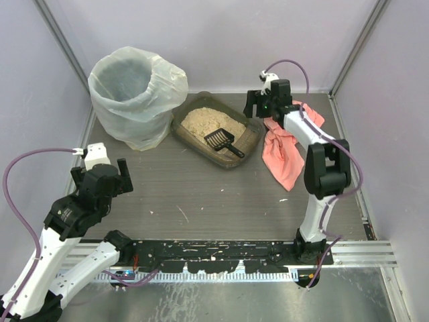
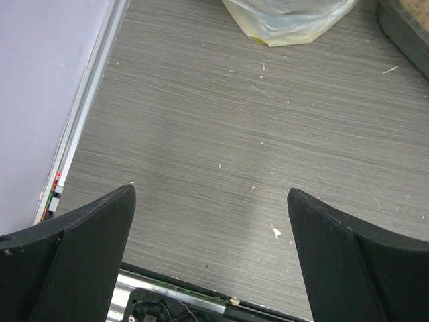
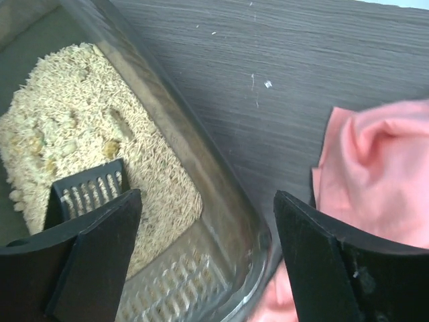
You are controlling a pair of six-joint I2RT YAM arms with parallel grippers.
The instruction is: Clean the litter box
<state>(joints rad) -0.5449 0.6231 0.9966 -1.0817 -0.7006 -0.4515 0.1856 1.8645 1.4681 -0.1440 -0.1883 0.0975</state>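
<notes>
The litter box (image 1: 253, 137) is a shallow dark tray at the back centre of the table, with tan litter (image 1: 208, 121) heaped in its far half. A small black slotted scoop (image 1: 223, 141) lies inside it on the near side. My right gripper (image 1: 257, 107) hovers open over the box's right end. In the right wrist view the right gripper (image 3: 206, 196) has one finger over the scoop (image 3: 90, 191) and litter (image 3: 80, 121) and the other outside the tray wall (image 3: 194, 168), holding nothing. My left gripper (image 1: 114, 176) (image 2: 211, 190) is open over bare table at the near left.
A tall bin lined with a translucent white bag (image 1: 137, 94) (image 2: 288, 20) stands left of the box. A pink cloth (image 1: 285, 151) (image 3: 375, 168) lies crumpled right of the box under the right arm. Litter specks dot the table. Walls enclose three sides.
</notes>
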